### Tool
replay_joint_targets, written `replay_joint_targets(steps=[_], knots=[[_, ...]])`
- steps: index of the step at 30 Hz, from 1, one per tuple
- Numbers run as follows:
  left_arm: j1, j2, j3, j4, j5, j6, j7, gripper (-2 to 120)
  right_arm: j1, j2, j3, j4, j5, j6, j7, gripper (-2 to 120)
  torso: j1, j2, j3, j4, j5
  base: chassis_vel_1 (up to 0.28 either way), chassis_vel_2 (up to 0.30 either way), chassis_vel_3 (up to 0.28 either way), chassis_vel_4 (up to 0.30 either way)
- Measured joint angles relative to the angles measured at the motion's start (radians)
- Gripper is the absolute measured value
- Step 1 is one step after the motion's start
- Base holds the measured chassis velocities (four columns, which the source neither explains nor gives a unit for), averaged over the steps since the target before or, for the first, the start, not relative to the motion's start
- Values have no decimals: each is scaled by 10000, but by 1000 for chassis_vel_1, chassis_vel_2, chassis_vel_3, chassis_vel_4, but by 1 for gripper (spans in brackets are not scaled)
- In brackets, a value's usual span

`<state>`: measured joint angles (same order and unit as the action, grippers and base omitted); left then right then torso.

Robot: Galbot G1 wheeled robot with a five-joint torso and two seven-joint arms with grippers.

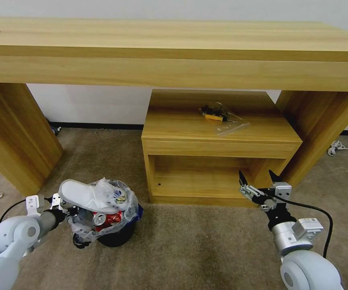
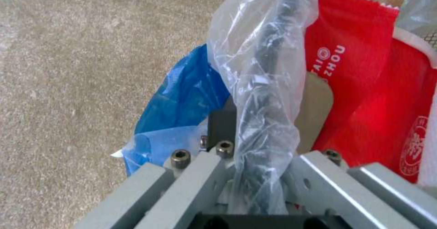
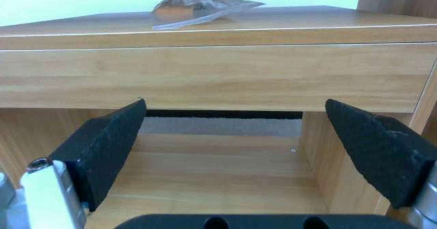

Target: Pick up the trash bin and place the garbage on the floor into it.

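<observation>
Basically: small round black trash bin (image 1: 115,237) w/ crinkly clear plastic liner, sitting on the tan-brown short-pile carpet floor (image 1: 198,249), front-left of the low wooden cabinet (image 1: 218,149) under the long wooden desk (image 1: 174,52). Packed full: white slipper (image 1: 87,195) lying across the top, crushed can (image 1: 99,218) and red wrapper (image 1: 113,218) just below it, blue patch at the rim on the far side. Left pincer (image 1: 67,211) right at the bin's near-left rim, clenched on the bin liner, liner (image 2: 259,96) bunched between the jaws in the left wrist view; red wrapper (image 2: 364,85) and blue plastic (image 2: 182,99) just beyond. Right pincer (image 1: 260,179) held up in the air in front of the cabinet's open shelf, well apart from the bin, jaws spread wide, nothing between them. Clear plastic bag w/ small yellow and black bits (image 1: 220,114) lying on top of the cabinet. White cable (image 1: 342,147) on the carpet far right by the wall.
</observation>
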<state>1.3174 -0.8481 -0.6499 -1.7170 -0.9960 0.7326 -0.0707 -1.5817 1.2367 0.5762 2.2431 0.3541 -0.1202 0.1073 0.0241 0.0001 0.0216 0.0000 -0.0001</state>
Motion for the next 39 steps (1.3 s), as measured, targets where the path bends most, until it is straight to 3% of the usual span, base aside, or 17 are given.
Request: replay_joint_targets(steps=[13, 32, 35, 39], knots=[[87, -17, -11, -72, 159, -15, 6, 0, -68, 38, -81, 63, -34, -7, 35, 100, 0, -1, 1, -2, -6, 0, 0, 0, 0], [159, 104, -244, -208, 223, 60, 38, 65, -183, 81, -247, 64, -89, 5, 36, 100, 2, -1, 2, -1, -5, 0, 0, 0, 0], [257, 179, -416, -329, 218, 52, 40, 81, -171, 74, -286, 32, -45, -15, 13, 100, 2, -1, 2, -2, -3, 0, 0, 0, 0], [486, 293, -627, -530, 191, 47, 52, 94, -31, 37, -316, 33, 221, -136, 8, 100, 1, -1, 1, -1, -3, 0, 0, 0, 0]])
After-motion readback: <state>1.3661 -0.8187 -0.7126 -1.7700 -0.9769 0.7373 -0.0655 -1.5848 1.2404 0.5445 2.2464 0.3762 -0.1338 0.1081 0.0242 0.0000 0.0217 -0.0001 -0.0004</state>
